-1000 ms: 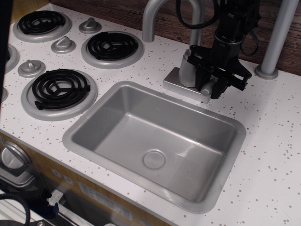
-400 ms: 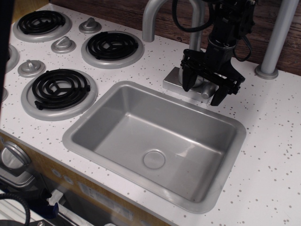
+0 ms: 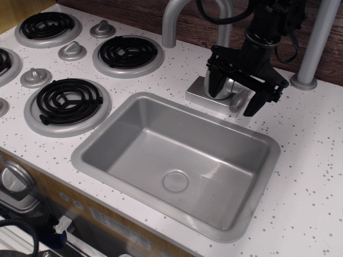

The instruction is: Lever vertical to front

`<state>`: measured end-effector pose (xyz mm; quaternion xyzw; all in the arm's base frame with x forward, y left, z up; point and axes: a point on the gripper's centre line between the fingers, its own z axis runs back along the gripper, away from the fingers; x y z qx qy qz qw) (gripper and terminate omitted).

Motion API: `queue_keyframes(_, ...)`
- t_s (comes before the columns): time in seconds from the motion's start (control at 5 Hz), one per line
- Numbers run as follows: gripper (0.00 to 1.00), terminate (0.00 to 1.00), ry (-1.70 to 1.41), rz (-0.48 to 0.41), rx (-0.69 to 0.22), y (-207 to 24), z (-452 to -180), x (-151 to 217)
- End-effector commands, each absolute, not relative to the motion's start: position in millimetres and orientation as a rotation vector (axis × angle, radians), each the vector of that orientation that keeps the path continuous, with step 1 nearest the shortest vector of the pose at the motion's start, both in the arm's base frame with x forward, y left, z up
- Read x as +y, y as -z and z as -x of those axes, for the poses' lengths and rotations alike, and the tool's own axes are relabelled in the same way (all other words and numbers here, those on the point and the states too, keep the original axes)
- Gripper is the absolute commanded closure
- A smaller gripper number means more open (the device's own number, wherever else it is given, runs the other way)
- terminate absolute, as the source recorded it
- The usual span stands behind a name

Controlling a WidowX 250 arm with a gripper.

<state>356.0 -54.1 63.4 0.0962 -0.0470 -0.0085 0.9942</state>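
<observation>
The lever (image 3: 238, 100) is a small silver-grey paddle on the right side of the faucet's cylindrical body (image 3: 224, 85). It points forward toward the sink (image 3: 177, 160). My black gripper (image 3: 234, 96) hangs over it from above, open. Its left finger (image 3: 214, 84) is in front of the faucet body and its right finger (image 3: 253, 104) is just right of the lever. The lever lies between the fingers, and I see neither finger pressing on it. The tall curved spout (image 3: 174, 19) rises behind.
The faucet stands on a rectangular base plate (image 3: 199, 94) at the sink's back rim. Black coil burners (image 3: 68, 100) (image 3: 128, 52) and round grey knobs (image 3: 36, 76) fill the left. A grey post (image 3: 313, 43) stands at the back right. White speckled counter (image 3: 311, 160) lies to the right.
The gripper's fingers, close about the lever a second ago, have spread apart. The gripper has then shifted slightly up and right. The lever still points forward.
</observation>
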Motion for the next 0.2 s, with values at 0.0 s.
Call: queue_keyframes(0.0,0.0,1.0,-0.012,-0.157,-0.138,-87.8,-354.2,-59.0)
